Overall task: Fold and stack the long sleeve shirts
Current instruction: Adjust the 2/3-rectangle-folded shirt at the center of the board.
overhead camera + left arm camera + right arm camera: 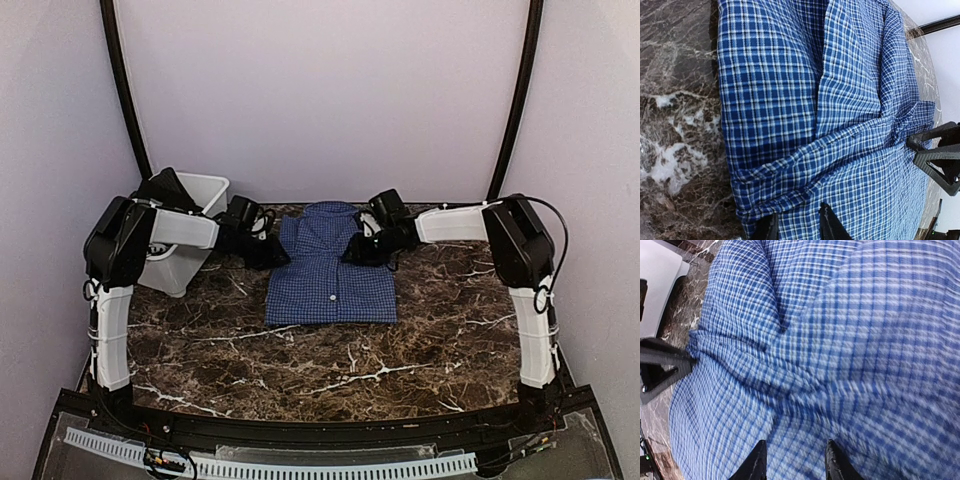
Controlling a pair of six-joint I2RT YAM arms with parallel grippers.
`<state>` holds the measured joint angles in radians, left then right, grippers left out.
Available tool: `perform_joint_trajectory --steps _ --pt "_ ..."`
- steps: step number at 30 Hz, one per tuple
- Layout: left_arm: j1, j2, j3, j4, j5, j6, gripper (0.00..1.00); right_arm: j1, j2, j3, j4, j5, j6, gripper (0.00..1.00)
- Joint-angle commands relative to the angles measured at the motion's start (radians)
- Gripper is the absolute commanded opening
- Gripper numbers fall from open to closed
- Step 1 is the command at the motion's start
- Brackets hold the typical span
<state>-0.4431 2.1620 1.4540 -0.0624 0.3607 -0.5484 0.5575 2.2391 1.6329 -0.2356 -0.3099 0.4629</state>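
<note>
Blue shirt [330, 275] lies folded on the dark table [300, 370]. The left gripper [799, 227] pinches one side of it, and the right gripper [796, 462] moves part open over the middle, holding nothing. If the left one pulls too hard or lets go early, the fold could go crooked.

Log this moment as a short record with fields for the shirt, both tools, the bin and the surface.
shirt: blue checked shirt, folded to a rectangle, collar at the far end, lying on the table
left tool: at the shirt's left edge near the collar, pinching cloth, creases drawn to its tip
right tool: over the shirt's middle, part open, not pinching cloth
bin: white bin, far left, apart from the shirt
surface: dark marble table
</note>
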Motion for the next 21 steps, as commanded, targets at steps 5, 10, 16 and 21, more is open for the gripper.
perform_joint_trajectory --steps 5,10,16,21 --pt "0.001 -0.007 0.028 -0.052 -0.024 0.034 0.27 -0.093 -0.188 -0.224 0.081 0.017 -0.035 0.35" --pt "0.001 -0.007 0.036 -0.062 -0.024 0.042 0.27 -0.130 -0.131 -0.222 0.101 -0.006 -0.037 0.34" --pt "0.001 -0.019 0.076 -0.110 -0.022 0.066 0.27 -0.136 -0.015 -0.089 0.018 -0.003 -0.036 0.31" --pt "0.001 -0.071 0.080 -0.142 -0.026 0.080 0.30 -0.136 -0.074 -0.141 0.037 0.028 -0.015 0.32"
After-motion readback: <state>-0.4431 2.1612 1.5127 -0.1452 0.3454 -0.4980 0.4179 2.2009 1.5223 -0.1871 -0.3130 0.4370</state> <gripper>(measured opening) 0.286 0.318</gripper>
